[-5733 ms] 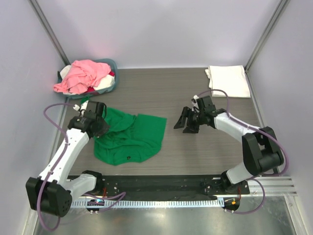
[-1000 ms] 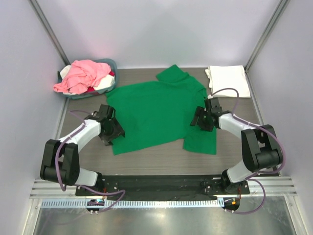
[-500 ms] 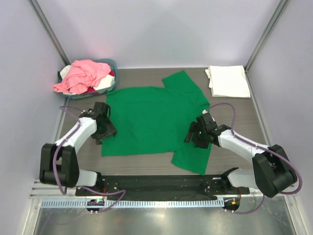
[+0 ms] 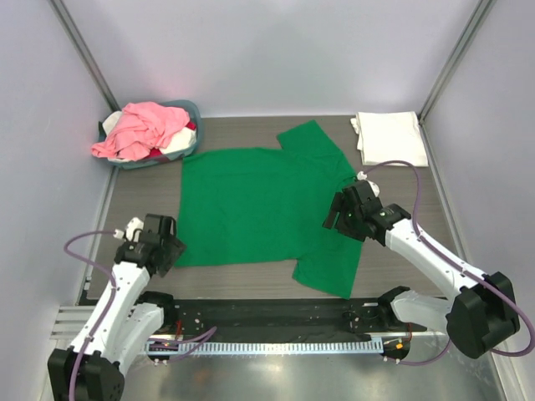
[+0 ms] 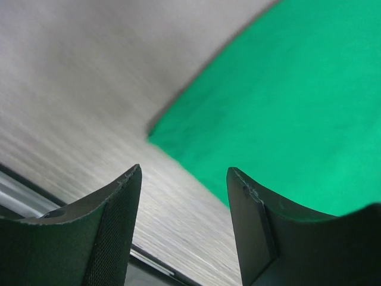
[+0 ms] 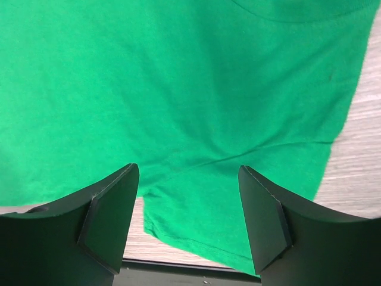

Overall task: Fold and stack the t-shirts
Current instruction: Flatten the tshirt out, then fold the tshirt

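A bright green t-shirt [image 4: 251, 205] lies spread flat in the middle of the table, one sleeve toward the back [image 4: 311, 142], the other at the near right [image 4: 330, 269]. A folded white t-shirt [image 4: 389, 138] rests at the back right. My left gripper [image 4: 167, 253] is open beside the green shirt's near-left corner [image 5: 286, 101], with the cloth's edge reaching between its fingers [image 5: 119, 220]. My right gripper [image 4: 333, 219] hovers open over the shirt's right side; the green cloth [image 6: 196, 89] fills the right wrist view and nothing is held.
A round blue-grey basket [image 4: 191, 111] at the back left holds a crumpled pink t-shirt [image 4: 146, 125] with white and red cloth under it. A black rail [image 4: 276, 311] runs along the near edge. Grey walls close in the left, right and back.
The green shirt was flattened, then stayed put. My left gripper left the shirt's left edge and backed off to its near-left corner. The right gripper shifted slightly right.
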Controlling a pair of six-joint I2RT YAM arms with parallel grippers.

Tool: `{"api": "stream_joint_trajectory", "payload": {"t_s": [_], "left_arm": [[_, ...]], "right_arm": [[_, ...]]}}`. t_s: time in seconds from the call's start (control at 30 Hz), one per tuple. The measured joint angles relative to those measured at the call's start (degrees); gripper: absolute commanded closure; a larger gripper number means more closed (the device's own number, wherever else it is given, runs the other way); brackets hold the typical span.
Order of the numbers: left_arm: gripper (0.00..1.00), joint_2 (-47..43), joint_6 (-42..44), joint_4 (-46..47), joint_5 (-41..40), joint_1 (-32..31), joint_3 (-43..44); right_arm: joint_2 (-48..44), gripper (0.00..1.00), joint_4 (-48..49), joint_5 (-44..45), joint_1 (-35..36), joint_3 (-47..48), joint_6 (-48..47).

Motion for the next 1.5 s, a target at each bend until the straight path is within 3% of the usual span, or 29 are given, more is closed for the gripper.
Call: {"api": "stream_joint_trajectory", "payload": {"t_s": [0.13,0.47,0.8,0.87,0.9,0.93,1.03,1.2,1.4,1.5], "left_arm": [[0.41,-2.5,-5.6,-0.2,-0.5,0.0,-6.2],[0.44,1.6,-8.5,4.9,-3.1,0.0,-7.5],[0.60,8.1,-8.9,10.4,-3.0,0.0,-8.4],[0.69,9.1,-8.9,11.2,-3.0,0.0,-8.1],[0.82,9.6,-8.9,11.6,-3.1,0.0,-8.0],[0.88,10.1,-9.0,12.1,-3.1,0.0,-7.9],[1.00,11.2,-8.7,13.4,-2.9,0.0,-7.8],[1.00,11.4,-8.6,14.7,-2.5,0.0,-7.9],[1.00,10.8,-8.4,16.1,-2.1,0.1,-8.6],[1.00,10.5,-8.4,17.2,-1.7,0.5,-9.0]], "right_arm": [[-0.6,0.26,-1.4,0.1,0.0,-1.2,0.0],[-1.5,0.26,-2.1,-0.5,0.0,-2.8,-1.0],[0.6,0.26,-1.7,-0.7,0.0,-2.8,-2.0],[0.9,0.26,-1.5,-0.7,0.0,-2.8,-2.1],[1.0,0.26,-1.5,-0.8,0.0,-2.8,-2.1],[1.1,0.26,-1.4,-0.8,0.0,-2.8,-2.1],[1.3,0.26,-1.1,-0.8,0.0,-2.8,-1.9],[3.5,0.26,0.6,-1.2,-0.1,-3.3,-0.8],[14.6,0.27,5.8,-4.7,-3.4,-3.2,-0.5],[20.9,0.27,6.7,-5.9,-5.0,1.6,-1.1]]}}
